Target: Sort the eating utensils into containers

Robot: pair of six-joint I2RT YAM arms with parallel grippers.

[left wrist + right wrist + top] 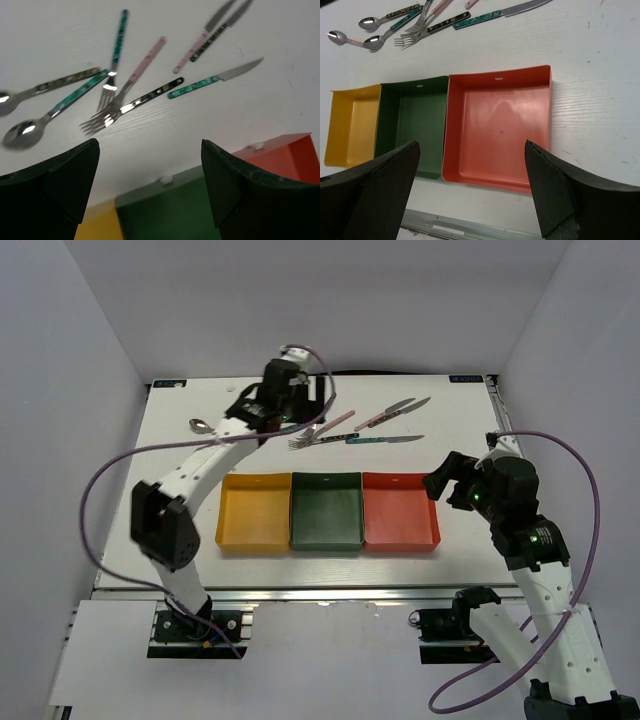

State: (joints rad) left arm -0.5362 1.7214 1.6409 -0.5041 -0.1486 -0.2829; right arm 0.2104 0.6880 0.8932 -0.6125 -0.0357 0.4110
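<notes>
Hovering over scattered utensils (115, 102), left hand (149, 150) wide apart, right hand (471, 150) likewise apart near red tray (500, 78)

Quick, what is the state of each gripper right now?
Left gripper: open, holding nothing.
Right gripper: open, holding nothing.

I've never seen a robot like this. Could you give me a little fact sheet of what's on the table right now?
trays: yellow tray, green tray, red tray, side by side, all empty
utensils: about nine, loose on the table beyond the trays
left gripper: open, empty, by the utensils
right gripper: open, empty, by the red tray
sorted so far: nothing
</notes>
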